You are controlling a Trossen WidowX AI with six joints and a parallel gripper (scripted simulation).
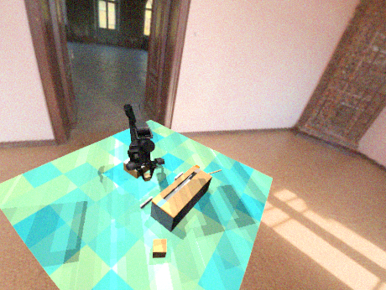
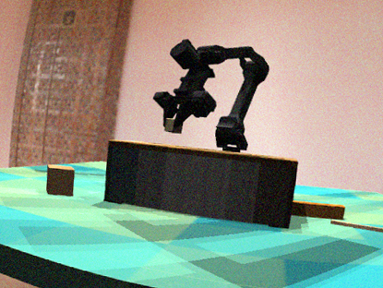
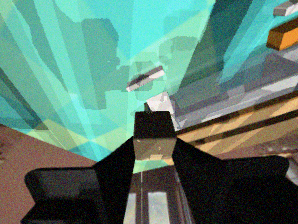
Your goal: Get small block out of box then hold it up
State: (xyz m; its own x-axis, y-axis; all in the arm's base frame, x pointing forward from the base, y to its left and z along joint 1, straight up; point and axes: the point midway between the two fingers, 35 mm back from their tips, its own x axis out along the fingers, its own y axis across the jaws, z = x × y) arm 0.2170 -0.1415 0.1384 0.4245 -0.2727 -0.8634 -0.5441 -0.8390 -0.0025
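end effector point(image 2: 174, 124) gripping block point(image 2: 173, 125), wrist view – close-up

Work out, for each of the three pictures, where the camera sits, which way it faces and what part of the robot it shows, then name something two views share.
Top: high, off the table's far side, looking down on the box, a loose brown block and the whole arm.
Exterior: low at table level, facing the box's dark side; arm behind, gripper raised.
Wrist: on the arm, looking down past its fingers, shut on a small block.
Shared: top and exterior both show the box and loose block.
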